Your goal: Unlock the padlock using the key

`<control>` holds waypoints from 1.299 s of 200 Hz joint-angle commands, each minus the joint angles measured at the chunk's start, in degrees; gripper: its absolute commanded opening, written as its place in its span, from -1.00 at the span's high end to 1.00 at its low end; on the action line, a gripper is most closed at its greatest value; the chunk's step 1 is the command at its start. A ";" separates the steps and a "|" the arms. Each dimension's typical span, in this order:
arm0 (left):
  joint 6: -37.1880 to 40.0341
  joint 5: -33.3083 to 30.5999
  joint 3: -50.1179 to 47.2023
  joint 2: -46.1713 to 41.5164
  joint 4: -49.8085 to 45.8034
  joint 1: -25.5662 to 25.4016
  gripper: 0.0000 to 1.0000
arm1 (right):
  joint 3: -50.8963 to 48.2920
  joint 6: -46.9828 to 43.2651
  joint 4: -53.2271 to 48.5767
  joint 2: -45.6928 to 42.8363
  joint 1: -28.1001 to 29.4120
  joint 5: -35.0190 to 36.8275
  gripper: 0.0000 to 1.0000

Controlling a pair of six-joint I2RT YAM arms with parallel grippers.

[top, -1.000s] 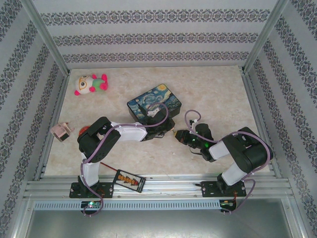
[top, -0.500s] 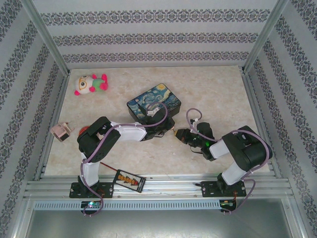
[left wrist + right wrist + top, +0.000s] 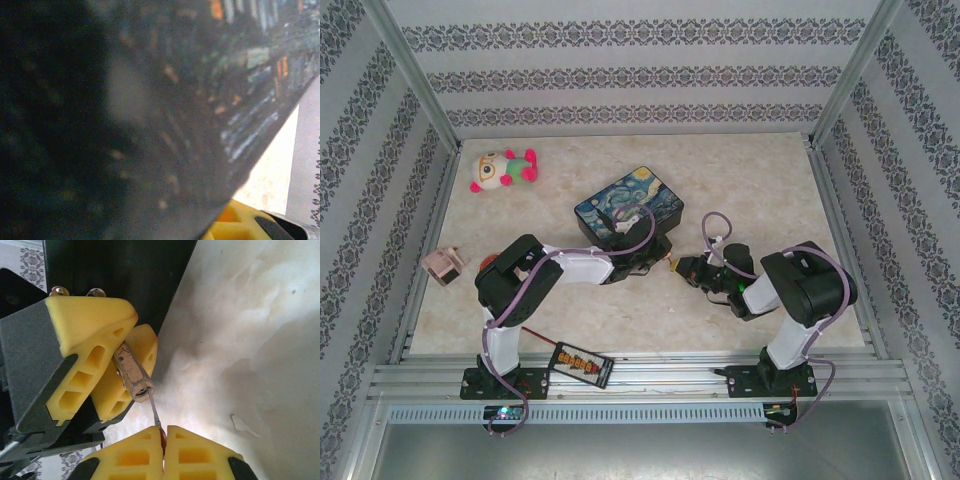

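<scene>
Pinching the thin blade of the key (image 3: 154, 414) right at their tips, the right fingers (image 3: 135, 457) are pressed together, which I judge keeps the blade stiff and lined up with the slot. Just beyond those tips, the key's point meets the bottom end of the padlock (image 3: 131, 371). The step in hand looks like seating the key, though I cannot tell how deep it sits.

The left fingers (image 3: 85, 335) clamp the brass body from both sides. It is tilted with its keyhole end turned toward the right fingers, a hold that likely braces it against the push.

Behind the left fingers the tin box (image 3: 630, 203) stands close, and its dark wall leaves little room on that side. On the other side of both pairs of fingers the tabletop (image 3: 240, 340) is open, giving room to twist or back away.
</scene>
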 commanded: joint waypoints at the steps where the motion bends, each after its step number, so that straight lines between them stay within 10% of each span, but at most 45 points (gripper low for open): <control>1: -3.26 8.86 -1.87 -1.28 -0.12 -1.35 0.89 | 1.90 2.25 13.66 0.42 -1.31 0.38 1.00; 260: -6.25 9.81 -2.60 -0.66 3.22 -0.74 0.89 | -0.51 1.20 15.09 3.90 0.70 2.22 1.00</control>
